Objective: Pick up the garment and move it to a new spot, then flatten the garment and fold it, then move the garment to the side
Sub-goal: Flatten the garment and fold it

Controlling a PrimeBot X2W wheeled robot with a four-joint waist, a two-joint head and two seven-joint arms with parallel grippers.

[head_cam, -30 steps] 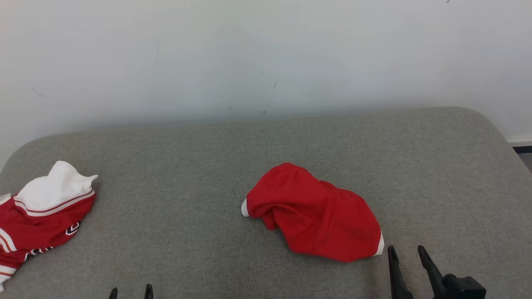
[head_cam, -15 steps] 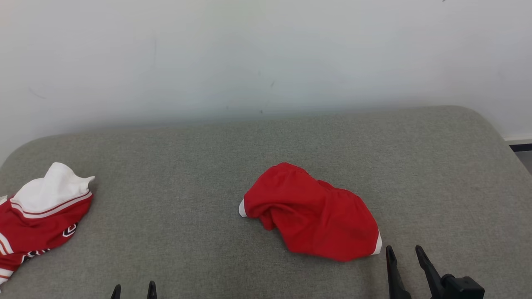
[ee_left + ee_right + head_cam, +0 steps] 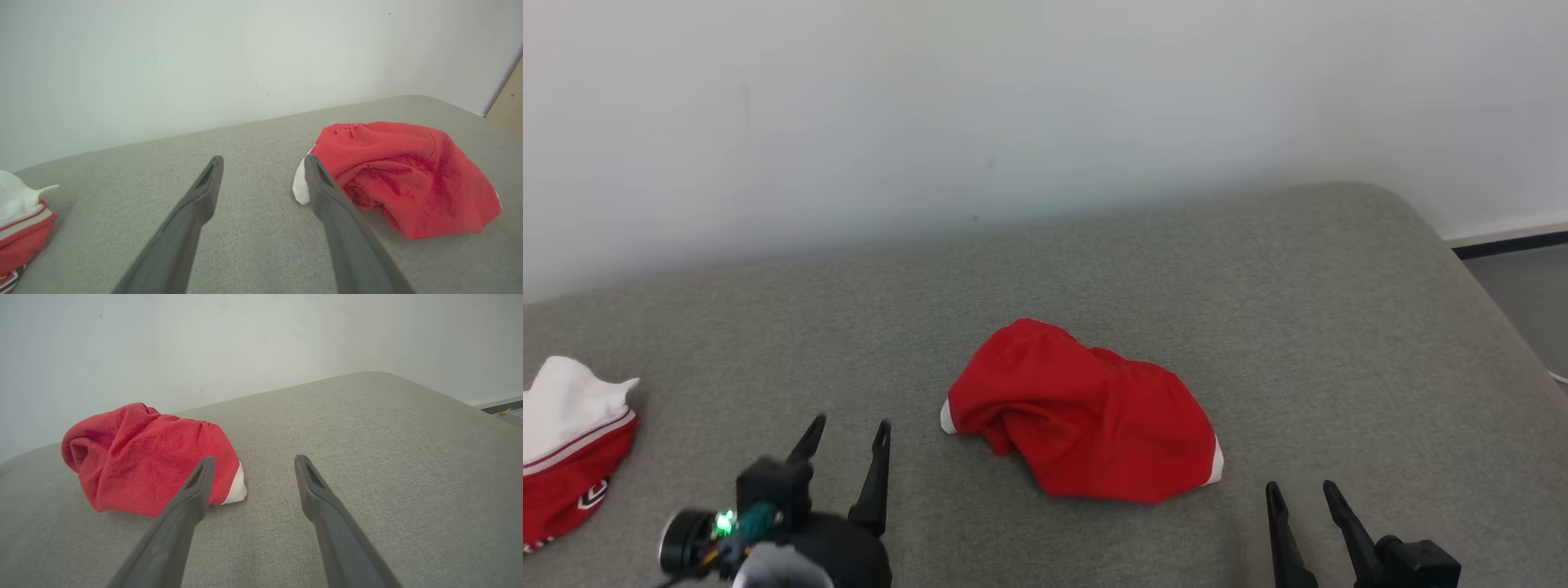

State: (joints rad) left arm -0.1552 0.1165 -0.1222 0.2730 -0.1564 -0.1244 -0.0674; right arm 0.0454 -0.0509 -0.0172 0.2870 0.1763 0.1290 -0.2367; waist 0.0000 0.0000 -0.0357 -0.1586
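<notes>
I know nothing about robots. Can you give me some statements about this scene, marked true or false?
1. The red garment lies crumpled on the grey cushion. True.
2. The left gripper is clamped on the red garment. False: it is open, beside it, holding nothing.
3. The right gripper is open and empty. True.
4. A red-and-white garment lies to the right of the red one. False: the red-and-white garment lies at the far left.
</notes>
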